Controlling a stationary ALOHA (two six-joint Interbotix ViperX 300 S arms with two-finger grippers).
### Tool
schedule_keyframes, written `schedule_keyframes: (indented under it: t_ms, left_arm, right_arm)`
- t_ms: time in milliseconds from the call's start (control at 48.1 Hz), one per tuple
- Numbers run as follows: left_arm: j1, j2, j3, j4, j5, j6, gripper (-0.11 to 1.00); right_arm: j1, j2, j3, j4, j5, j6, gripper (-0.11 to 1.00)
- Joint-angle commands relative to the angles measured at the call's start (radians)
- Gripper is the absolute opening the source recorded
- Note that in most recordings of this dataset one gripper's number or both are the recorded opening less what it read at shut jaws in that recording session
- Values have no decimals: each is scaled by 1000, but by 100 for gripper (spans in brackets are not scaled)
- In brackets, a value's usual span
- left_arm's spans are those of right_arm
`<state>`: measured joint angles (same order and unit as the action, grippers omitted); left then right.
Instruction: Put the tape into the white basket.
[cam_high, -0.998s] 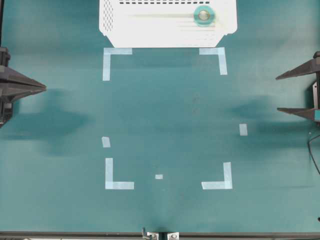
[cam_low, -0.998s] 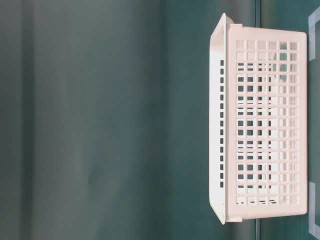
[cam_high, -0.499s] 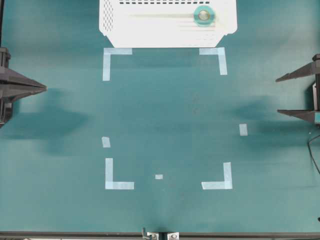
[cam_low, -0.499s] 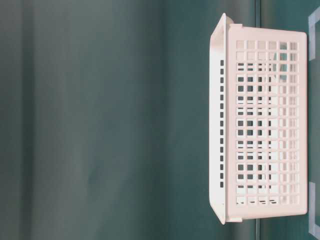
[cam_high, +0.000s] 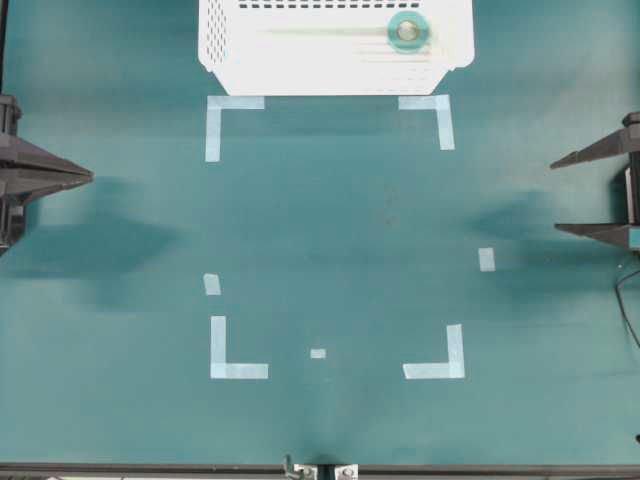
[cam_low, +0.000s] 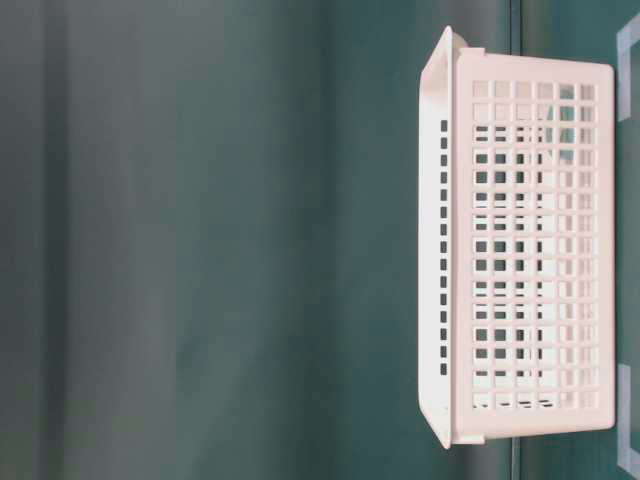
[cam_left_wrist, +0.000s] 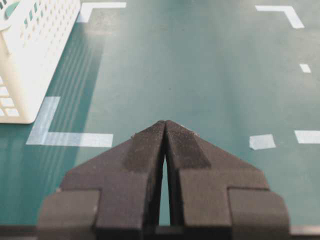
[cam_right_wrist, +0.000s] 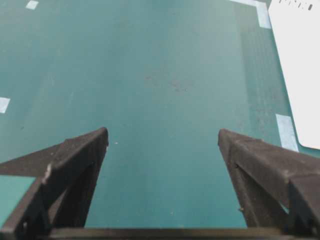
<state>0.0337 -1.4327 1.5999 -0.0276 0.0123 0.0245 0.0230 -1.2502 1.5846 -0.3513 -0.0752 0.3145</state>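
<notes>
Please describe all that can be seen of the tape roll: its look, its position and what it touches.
The tape is a small mint-green ring with a round hollow core, pale inside. It lies flat, hole facing up, on the ribbed floor of the white basket, near the basket's right end in the overhead view. Nothing else touches it; both grippers are far away at the table's sides.
</notes>
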Motion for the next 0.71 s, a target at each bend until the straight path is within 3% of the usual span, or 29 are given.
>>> schedule_keyframes:
  t_ms: [0, 374, 686]
  left_arm:
    - [3, 9, -12, 3, -9, -2, -11]
    - [5, 9, -12, 3, -9, -2, -11]
    - [3, 9, -14, 3, -9, -2, -11]
  right_arm:
    - [3, 17, -11, -2, -15, 2, 98]
    - [2, 17, 5, -2, -43, 9, 98]
    - [-6, 17, 6, -2, -49, 61, 98]
